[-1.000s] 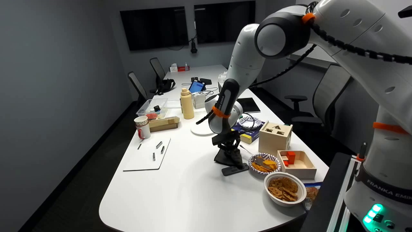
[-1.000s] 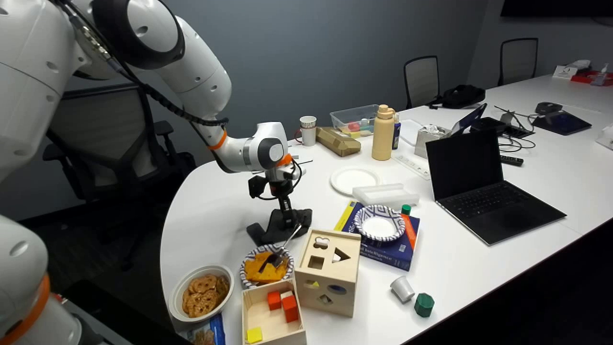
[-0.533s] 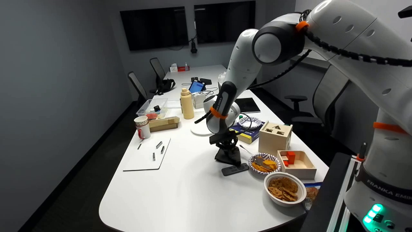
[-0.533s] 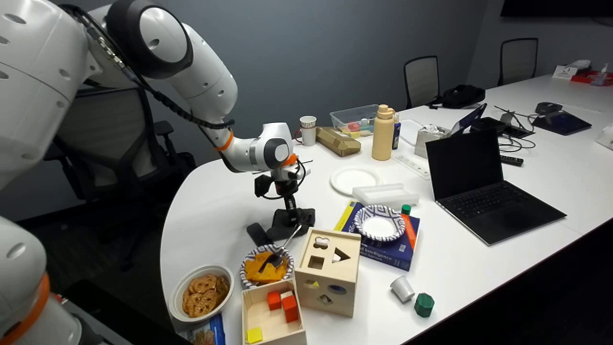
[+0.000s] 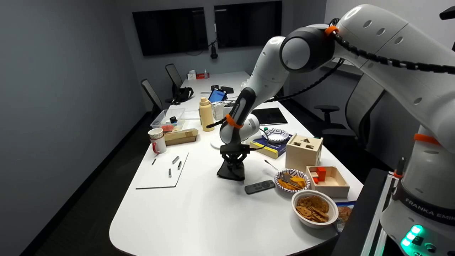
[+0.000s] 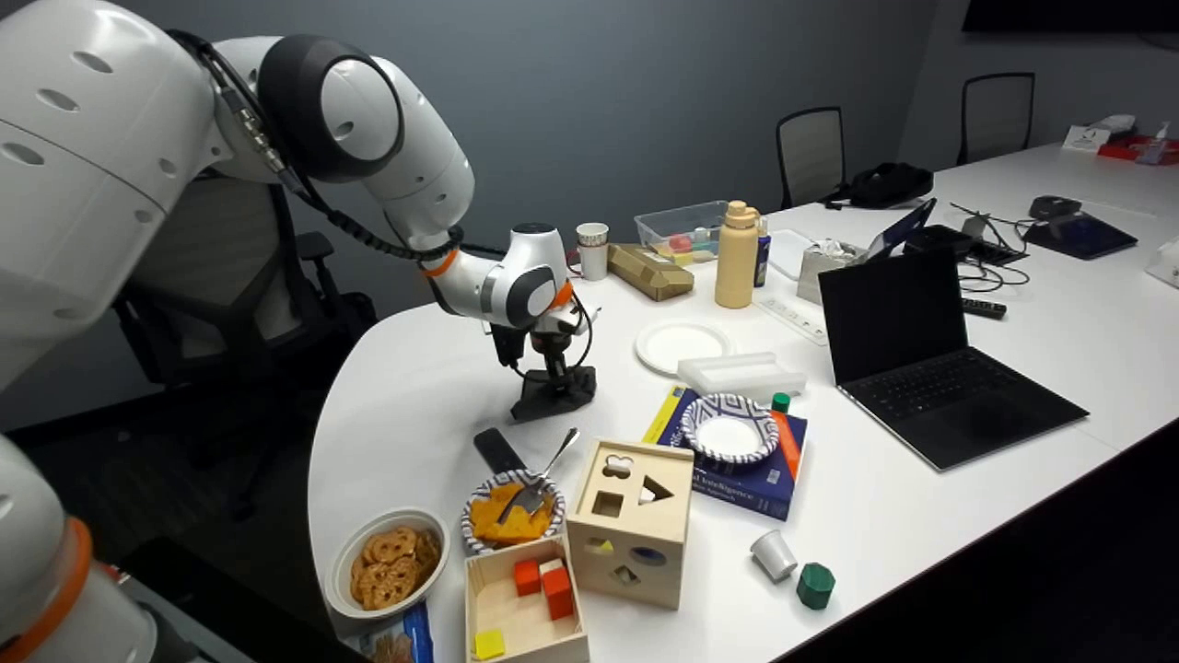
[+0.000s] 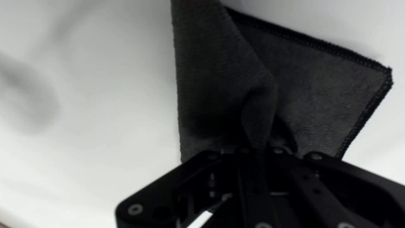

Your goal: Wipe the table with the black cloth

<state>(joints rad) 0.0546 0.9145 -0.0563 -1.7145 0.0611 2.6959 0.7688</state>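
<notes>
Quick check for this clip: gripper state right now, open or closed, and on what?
Gripper: closed, holding the black cloth by a bunched fold pinched between its jaws.

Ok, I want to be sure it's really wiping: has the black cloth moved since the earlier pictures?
Yes. In both exterior views, the black cloth has moved away from the unmoved remote, toward the mug.

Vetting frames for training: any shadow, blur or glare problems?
Wrist view: black cloth has a crisp stitched hem, pincer near-black with much detail lost, table shows soft grey patches at left, shadow or reflection unclear; both exterior views: pincer and cloth merge, dark on dark.
</notes>
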